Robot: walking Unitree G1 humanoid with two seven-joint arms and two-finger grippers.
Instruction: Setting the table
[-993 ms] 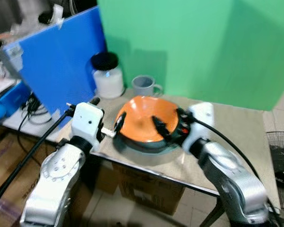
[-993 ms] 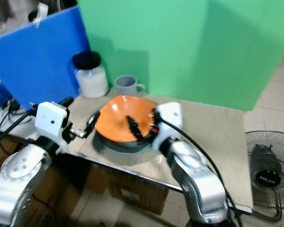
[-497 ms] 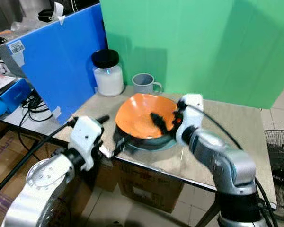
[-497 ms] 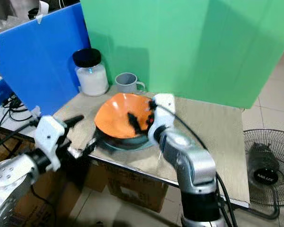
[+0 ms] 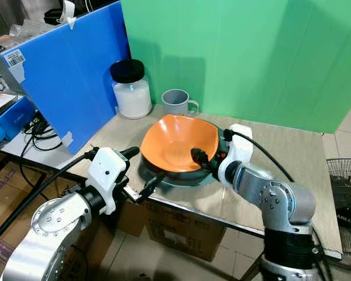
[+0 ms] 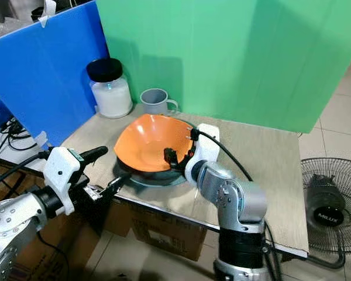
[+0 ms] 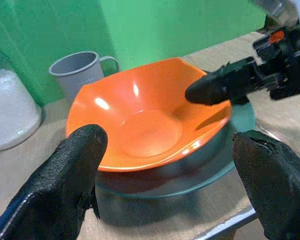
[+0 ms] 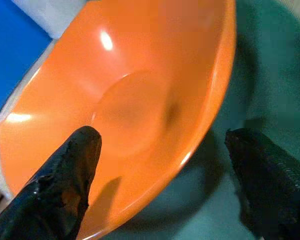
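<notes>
The glossy orange bowl (image 5: 178,142) sits tilted on a dark green plate (image 5: 181,175) near the tabletop's (image 5: 281,158) front edge. My right hand (image 5: 203,160) straddles its right rim, fingers spread, not clamped; my left hand (image 5: 141,174) hovers released, just left.

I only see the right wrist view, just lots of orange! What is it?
Observer: An orange bowl resting tilted on a dark green plate.
Operator: Is my hand holding it?
Observer: The right hand straddles the bowl's rim, one finger inside, fingers apart.
Operator: Where is the other hand?
Observer: The left hand is open at the table's near edge, apart from the bowl.
Operator: Anything else there?
Observer: A grey mug and a black-lidded jar stand behind the bowl.
</notes>
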